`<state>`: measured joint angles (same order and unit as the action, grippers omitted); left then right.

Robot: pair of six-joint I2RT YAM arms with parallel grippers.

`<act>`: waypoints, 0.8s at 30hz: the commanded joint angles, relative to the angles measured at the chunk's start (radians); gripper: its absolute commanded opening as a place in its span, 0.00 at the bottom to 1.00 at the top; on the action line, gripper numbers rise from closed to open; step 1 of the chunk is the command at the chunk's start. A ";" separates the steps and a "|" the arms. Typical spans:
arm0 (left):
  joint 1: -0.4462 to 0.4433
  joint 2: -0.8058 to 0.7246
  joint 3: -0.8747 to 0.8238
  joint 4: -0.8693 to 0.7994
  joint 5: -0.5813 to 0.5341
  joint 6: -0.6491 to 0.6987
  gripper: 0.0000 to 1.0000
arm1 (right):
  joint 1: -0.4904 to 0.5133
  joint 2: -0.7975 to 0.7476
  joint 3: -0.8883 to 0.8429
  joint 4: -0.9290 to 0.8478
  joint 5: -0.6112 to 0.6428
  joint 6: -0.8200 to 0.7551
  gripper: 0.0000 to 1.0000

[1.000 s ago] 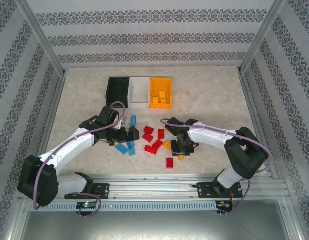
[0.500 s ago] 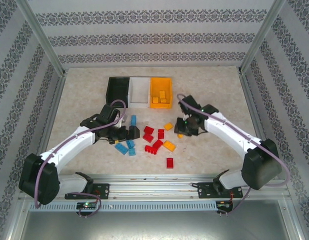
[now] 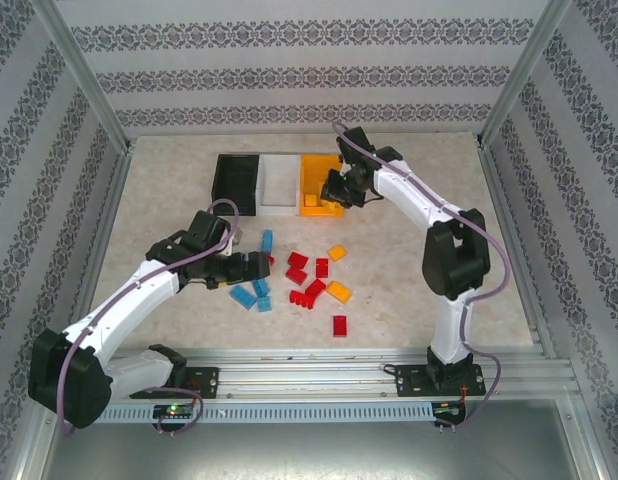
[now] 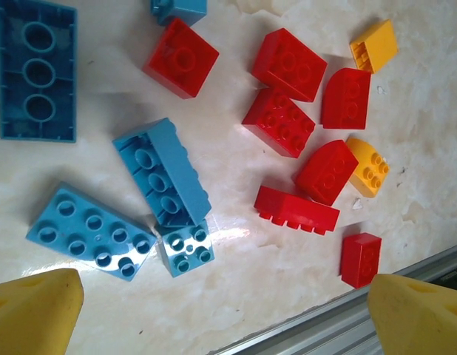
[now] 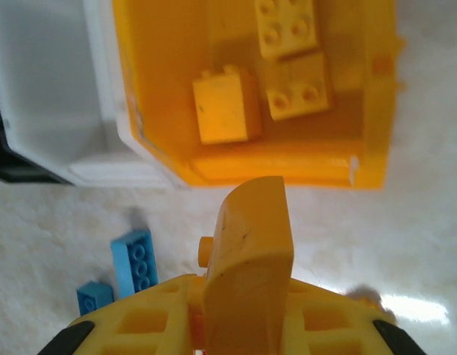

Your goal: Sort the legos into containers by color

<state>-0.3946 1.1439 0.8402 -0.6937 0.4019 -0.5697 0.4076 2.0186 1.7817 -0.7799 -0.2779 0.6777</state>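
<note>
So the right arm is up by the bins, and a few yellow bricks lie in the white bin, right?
Not quite. The yellow bricks lie in the orange bin, not in the white bin next to it. The right wrist view shows this plainly. The rest holds: the right arm is up by the bins.

Orange lego (image 5: 247,244) half hidden in jaws, blue lego (image 4: 180,9) cropped at top
</note>
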 commanded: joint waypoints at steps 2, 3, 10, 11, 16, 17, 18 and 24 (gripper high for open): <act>0.014 -0.033 0.008 -0.086 -0.035 -0.003 0.99 | -0.012 0.093 0.148 -0.060 -0.017 -0.027 0.24; 0.016 -0.039 0.005 -0.090 -0.037 -0.006 0.99 | -0.013 0.110 0.171 -0.063 -0.018 -0.029 0.24; 0.023 -0.041 0.000 -0.098 -0.041 -0.007 0.99 | -0.024 0.197 0.303 -0.091 -0.024 -0.030 0.39; 0.024 -0.034 0.004 -0.098 -0.042 -0.004 0.99 | -0.025 0.204 0.320 -0.097 -0.024 -0.032 0.44; 0.029 0.029 0.052 -0.109 -0.083 0.036 0.96 | -0.029 0.164 0.334 -0.127 -0.008 -0.057 0.52; 0.030 0.052 0.069 -0.113 -0.093 0.047 0.95 | -0.028 0.138 0.311 -0.125 -0.001 -0.060 0.53; 0.031 0.081 0.088 -0.114 -0.103 0.057 0.94 | -0.028 0.106 0.281 -0.121 0.003 -0.064 0.53; 0.022 0.301 0.243 -0.105 -0.156 0.133 0.86 | -0.020 -0.175 -0.036 -0.063 0.013 -0.040 0.53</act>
<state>-0.3775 1.3678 1.0134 -0.7792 0.2989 -0.5064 0.3882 2.0026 1.8561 -0.8501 -0.2745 0.6292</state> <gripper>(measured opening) 0.874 0.532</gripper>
